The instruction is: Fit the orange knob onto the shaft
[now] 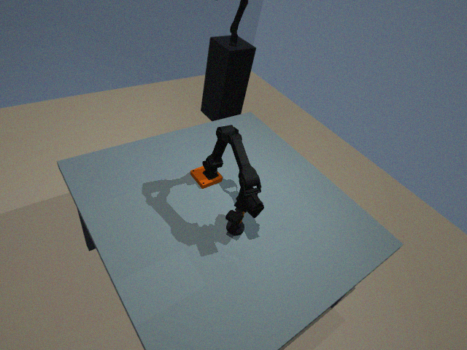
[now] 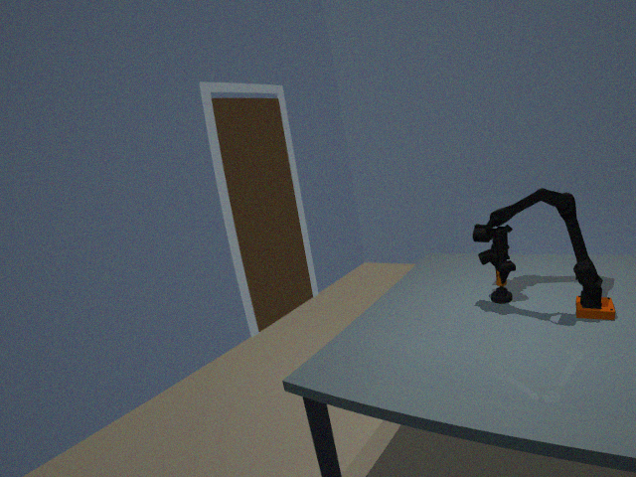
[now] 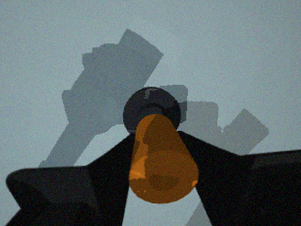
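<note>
My gripper [image 3: 155,136] [image 1: 241,214] [image 2: 501,277] is shut on the orange knob [image 3: 162,160] [image 2: 500,278], which hangs straight down between the dark fingers. The round dark pedestal [image 3: 150,109] [image 1: 234,227] [image 2: 500,295] stands on the grey table directly under the knob. In the wrist view the knob's lower end covers the middle of the pedestal, so the D-shaped shaft is hidden. In the exterior view the knob's bottom sits just above the pedestal. I cannot tell whether the knob is on the shaft.
The arm's orange base plate [image 1: 206,177] [image 2: 594,309] is bolted on the table behind the pedestal. A tall dark box [image 1: 227,76] stands on the floor past the table's far edge. A brown door [image 2: 259,205] is in the wall.
</note>
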Controlling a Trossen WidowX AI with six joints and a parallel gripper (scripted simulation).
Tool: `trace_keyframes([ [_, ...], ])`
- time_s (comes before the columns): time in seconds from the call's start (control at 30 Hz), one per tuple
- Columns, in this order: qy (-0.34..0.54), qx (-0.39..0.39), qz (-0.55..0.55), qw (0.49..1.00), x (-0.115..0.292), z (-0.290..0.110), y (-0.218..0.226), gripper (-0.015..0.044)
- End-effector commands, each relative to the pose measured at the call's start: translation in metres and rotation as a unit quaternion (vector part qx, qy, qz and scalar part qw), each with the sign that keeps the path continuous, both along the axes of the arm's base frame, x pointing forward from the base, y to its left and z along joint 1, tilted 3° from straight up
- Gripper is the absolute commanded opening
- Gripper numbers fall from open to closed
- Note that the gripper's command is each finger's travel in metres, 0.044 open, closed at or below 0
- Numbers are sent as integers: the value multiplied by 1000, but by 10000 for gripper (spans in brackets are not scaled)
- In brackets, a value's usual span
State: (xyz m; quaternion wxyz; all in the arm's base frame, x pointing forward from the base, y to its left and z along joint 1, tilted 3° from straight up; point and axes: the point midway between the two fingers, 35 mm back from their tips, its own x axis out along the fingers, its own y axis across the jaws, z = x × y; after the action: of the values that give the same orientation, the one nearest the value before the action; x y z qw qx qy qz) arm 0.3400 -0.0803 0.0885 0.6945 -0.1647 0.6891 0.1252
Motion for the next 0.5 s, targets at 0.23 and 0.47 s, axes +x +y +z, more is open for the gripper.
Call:
trace_keyframes([
  [0.23,2,-2,46,999,0,-4,0,0],
  [0.47,2,-2,46,999,-2,-3,0,0],
])
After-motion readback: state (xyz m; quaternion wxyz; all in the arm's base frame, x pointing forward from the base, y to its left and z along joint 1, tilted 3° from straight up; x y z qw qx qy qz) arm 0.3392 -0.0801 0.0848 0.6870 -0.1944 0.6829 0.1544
